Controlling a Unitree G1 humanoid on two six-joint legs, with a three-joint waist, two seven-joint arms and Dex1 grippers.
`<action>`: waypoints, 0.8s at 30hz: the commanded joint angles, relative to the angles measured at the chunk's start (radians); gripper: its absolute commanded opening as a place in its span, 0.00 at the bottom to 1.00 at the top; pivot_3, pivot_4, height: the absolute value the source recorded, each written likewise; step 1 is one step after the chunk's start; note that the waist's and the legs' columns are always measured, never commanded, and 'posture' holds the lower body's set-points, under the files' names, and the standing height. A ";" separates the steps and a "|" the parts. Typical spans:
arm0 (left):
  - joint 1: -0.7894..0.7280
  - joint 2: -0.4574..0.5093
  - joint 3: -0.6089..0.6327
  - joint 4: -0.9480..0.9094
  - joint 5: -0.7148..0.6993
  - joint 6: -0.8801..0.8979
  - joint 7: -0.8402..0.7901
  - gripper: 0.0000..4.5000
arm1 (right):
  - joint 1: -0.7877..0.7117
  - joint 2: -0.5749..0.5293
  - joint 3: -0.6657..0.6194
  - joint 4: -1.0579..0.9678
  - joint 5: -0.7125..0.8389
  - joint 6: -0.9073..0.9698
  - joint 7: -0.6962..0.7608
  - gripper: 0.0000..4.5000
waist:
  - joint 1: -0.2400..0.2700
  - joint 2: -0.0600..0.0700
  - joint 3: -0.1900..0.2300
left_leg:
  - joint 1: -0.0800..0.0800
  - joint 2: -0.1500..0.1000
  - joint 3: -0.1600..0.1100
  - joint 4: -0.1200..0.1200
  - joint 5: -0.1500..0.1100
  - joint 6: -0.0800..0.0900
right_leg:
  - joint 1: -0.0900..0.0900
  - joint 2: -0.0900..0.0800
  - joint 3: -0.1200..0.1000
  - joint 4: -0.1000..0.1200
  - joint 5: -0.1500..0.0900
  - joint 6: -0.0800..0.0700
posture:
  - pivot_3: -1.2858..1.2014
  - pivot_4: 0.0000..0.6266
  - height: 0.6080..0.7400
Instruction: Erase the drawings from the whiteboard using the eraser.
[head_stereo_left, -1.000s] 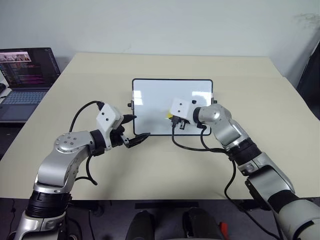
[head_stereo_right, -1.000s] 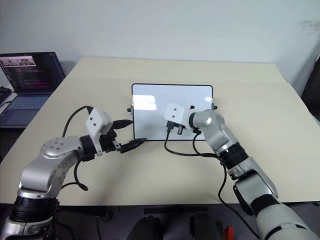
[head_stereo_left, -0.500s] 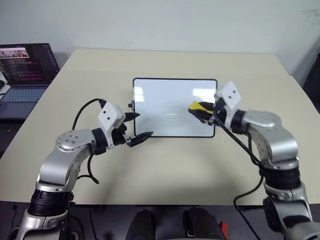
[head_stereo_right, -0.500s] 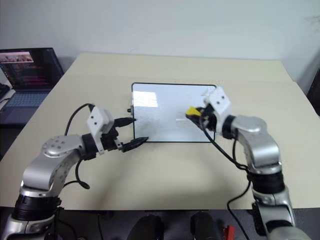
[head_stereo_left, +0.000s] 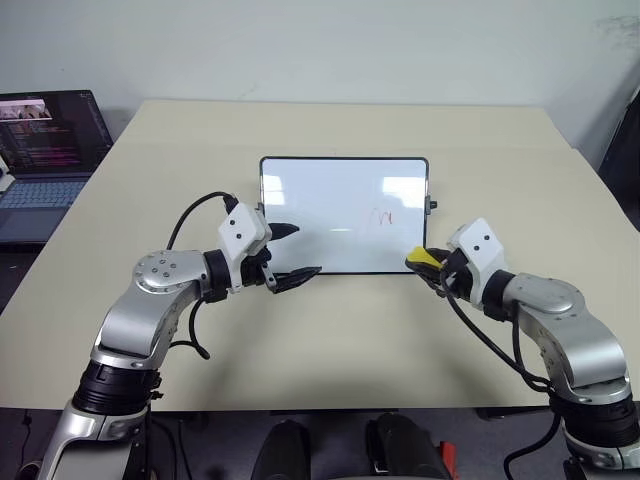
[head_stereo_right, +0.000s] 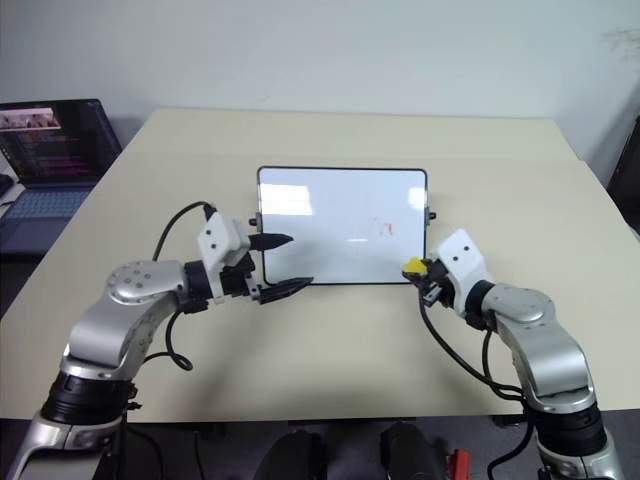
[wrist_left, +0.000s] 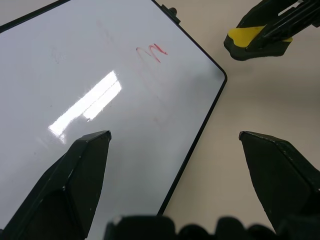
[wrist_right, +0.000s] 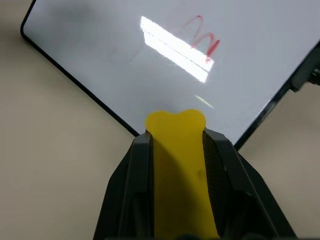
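Left eye view gives you the whiteboard (head_stereo_left: 343, 214) mid-frame on the tabletop (head_stereo_left: 330, 330), drawings (head_stereo_left: 383, 216) toward its right. Right tool (head_stereo_left: 432, 263) clamps the eraser (head_stereo_left: 424, 257) off its lower-right corner; left tool (head_stereo_left: 290, 254) gapes at its lower-left edge.

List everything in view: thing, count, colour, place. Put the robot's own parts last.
table: one, beige, under everything else.
whiteboard: one, white with a thin black frame, standing at the table's middle.
drawings: one small reddish scribble, on the whiteboard's right part.
eraser: one, yellow with a dark underside, just off the whiteboard's near right corner, held in the right gripper.
laptop: one, dark, screen lit, beyond the table's far left corner.
left gripper: one, black fingers, open, at the whiteboard's near left corner, holding nothing.
right gripper: one, black fingers, shut on the eraser.
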 joint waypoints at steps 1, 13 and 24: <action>-0.017 0.000 0.008 -0.002 0.008 -0.022 -0.002 1.00 | -0.030 -0.018 0.030 -0.037 0.011 -0.015 -0.004 0.22 | 0.000 0.000 0.000 | 0.000 0.000 0.000 0.000 0.000 0.000 | 0.000 0.000 0.000 0.000 0.000 0.000 | 0.52 0.24 1.00; -0.041 -0.003 -0.014 0.043 0.027 -0.036 -0.027 1.00 | -0.318 0.119 0.159 0.275 -0.134 -0.156 -0.194 0.22 | 0.000 0.000 0.000 | 0.000 0.000 0.000 0.001 0.000 0.000 | 0.000 0.001 0.000 0.001 0.001 -0.002 | 0.52 0.24 1.00; -0.053 -0.015 -0.026 0.048 0.025 -0.036 -0.044 1.00 | -0.366 0.113 0.261 0.427 -0.182 -0.193 -0.120 0.22 | 0.003 0.000 0.000 | -0.001 0.000 0.000 0.001 0.000 0.000 | 0.000 0.000 0.000 0.000 0.003 -0.005 | 0.52 0.24 1.00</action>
